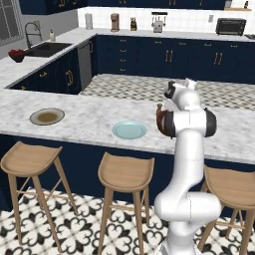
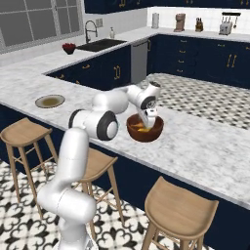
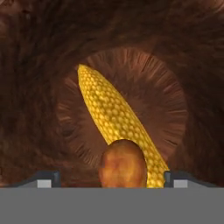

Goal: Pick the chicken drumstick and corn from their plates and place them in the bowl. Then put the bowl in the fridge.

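Yellow corn cob (image 3: 118, 118) and orange-brown drumstick (image 3: 123, 164) lie in the dark wooden bowl (image 3: 39, 87). Jaws stand wide, empty. Lifting off-centre could tip the bowl.

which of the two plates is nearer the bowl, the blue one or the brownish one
The light blue plate. It lies just beside the wooden bowl, while the brownish-grey plate sits farther along the counter, toward the sink end.

Three wooden stools (image 1: 125, 172), sink (image 1: 47, 49), toaster oven (image 1: 230, 26)
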Controlling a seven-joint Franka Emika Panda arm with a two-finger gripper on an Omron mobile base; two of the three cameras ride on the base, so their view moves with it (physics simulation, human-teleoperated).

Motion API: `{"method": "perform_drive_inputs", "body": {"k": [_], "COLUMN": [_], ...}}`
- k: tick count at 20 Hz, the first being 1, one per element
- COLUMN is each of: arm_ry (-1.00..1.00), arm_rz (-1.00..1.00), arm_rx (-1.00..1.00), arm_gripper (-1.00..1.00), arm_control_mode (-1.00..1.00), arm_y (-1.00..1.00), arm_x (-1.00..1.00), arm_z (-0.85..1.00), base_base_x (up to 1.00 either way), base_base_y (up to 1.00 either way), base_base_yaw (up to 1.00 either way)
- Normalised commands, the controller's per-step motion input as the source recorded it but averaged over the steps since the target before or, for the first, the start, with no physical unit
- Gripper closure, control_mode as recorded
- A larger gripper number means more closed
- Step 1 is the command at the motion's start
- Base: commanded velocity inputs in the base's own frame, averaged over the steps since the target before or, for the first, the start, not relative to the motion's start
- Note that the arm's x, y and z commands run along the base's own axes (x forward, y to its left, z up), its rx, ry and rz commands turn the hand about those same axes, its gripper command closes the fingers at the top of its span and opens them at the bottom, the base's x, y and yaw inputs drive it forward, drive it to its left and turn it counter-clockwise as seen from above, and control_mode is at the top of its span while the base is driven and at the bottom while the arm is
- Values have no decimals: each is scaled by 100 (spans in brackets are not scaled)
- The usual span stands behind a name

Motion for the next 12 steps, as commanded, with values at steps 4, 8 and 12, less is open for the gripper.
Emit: {"method": "perform_drive_inputs", "body": {"k": [4, 8, 12], "arm_ry": [-12, 0, 0], "arm_rz": [-11, -19, -14], "arm_rx": [0, 0, 0], "arm_gripper": [-100, -100, -100], "arm_control_mode": [-100, -100, -100], "arm_y": [-6, -40, -34], "arm_x": [-34, -69, -51], "arm_z": [48, 13, 0], "base_base_x": [0, 0, 0], "base_base_y": [0, 0, 0], "base_base_yaw": [0, 0, 0]}}
